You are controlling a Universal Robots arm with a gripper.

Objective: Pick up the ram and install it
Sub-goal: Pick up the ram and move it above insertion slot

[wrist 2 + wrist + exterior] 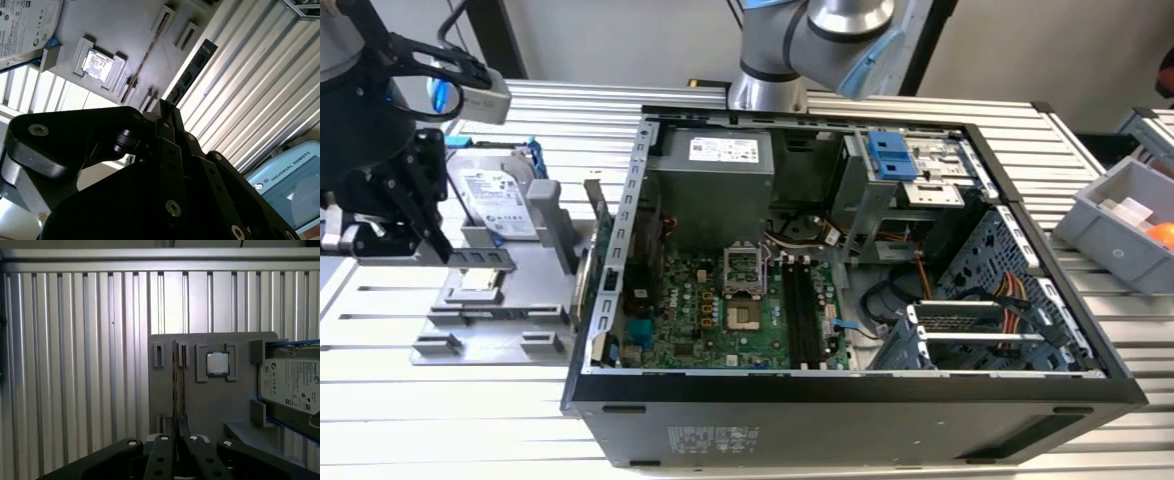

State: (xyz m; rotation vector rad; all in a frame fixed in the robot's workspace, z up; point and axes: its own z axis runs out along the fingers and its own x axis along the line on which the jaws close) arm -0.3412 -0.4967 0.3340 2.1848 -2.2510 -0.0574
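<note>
Bench (454,420): silver, ribbed in parallel grooves. Fixture plate (480,345): plain grey. Hard drive (500,195): silver, white label, blue frame. Ram (175,380), edge-on: dark, brownish. Chip (218,362): silver. Computer case (854,415): black. Motherboard (707,310): green, with long black slots (803,310). Drive caddy (894,155): blue. Bin (1114,225): grey, with an orange item (1161,235).

— What did the place look like?
— A table (454,420) of ribbed metal slats ran under everything. It was silver-grey, and its grooves were straight and even in all three views.
— And the light?
— Bright. It glared white off the slats in the exterior view, strongest at that view's left.
— Behind the table?
— A pale, plain wall (614,40), with a dark post (504,35) slanting before it.
— Anything else?
— A grey bin (1121,225) stood on the slats at the exterior view's right edge. In the first wrist view a smooth rail (150,254) closed off the slats.
</note>
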